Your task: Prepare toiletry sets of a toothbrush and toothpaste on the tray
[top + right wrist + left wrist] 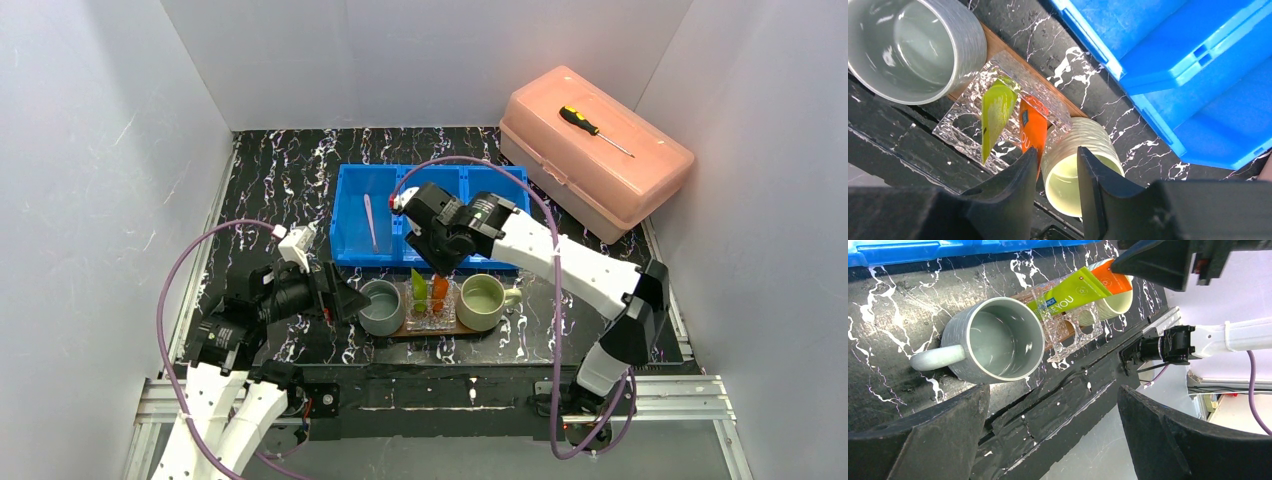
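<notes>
Green tube (418, 288) and orange tube (440, 292) stand tilted, side by side, in a clear holder (432, 316) at the middle of the tray (452, 330). The grey mug (380, 307) sits at the tray's left end and the pale mug (482, 302) at its right end. How far each rests on the wood I cannot tell.

The right gripper (1057, 150) hangs over the tray, just above and behind the tube tops. Its jaws are about half apart, with nothing between them. In its wrist view the orange tube's top lies just beside one finger (1013, 195). Whether they touch I cannot tell. The pale mug's rim shows through the gap, and the green tube is a little farther off, towards the grey mug.

The left gripper (1053, 389) hangs well above the counter (285, 180), left of the tray, spread wide and empty. It faces the grey mug, which is near it but apart.

A toothbrush (371, 222) lies in the left compartment of the blue bin (345, 255), behind the tray and well away from both grippers.
</notes>
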You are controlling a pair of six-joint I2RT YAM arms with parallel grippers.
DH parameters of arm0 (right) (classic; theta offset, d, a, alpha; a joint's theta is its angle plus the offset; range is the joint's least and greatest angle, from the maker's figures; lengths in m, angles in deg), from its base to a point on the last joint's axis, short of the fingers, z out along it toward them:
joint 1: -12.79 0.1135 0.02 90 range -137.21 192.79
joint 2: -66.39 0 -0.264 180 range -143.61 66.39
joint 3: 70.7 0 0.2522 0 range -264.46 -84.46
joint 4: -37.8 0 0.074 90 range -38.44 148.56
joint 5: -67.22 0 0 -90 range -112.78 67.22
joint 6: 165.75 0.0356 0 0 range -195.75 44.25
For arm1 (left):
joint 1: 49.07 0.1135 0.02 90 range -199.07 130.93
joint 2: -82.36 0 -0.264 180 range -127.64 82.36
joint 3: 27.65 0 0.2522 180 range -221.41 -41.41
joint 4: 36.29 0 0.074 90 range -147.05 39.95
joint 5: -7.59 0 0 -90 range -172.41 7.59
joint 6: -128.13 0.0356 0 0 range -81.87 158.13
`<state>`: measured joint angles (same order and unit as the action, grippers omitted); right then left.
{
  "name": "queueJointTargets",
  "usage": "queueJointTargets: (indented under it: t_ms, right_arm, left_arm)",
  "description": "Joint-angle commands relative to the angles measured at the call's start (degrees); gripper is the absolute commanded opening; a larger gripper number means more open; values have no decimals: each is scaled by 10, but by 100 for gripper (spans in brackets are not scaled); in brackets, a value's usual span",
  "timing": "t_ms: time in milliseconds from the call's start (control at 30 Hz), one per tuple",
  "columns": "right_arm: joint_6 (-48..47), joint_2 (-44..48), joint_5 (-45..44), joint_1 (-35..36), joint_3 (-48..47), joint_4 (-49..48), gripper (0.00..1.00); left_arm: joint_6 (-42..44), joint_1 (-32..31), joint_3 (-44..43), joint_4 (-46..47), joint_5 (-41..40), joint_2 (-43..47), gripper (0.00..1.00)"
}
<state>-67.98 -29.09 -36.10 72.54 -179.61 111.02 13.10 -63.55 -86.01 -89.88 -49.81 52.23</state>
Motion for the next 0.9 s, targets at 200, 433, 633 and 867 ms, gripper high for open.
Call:
queueJointTargets:
  t_ms: [200,433,633,867]
  right_arm:
    - [5,59,-39,1,-31,-78,49]
    - [3,78,-70,1,-35,-113,52]
    - [8,106,-81,1,-13,-159,53]
    - [20,137,-78,1,12,-165,55]
  left_arm:
    - [8,-1,-6,-11,-15,-40,98]
    - [10,-1,-56,-26,-66,-108,98]
    - [3,-1,-126,-28,-84,-215,98]
    - [1,-5,-241,-51,-96,-370,98]
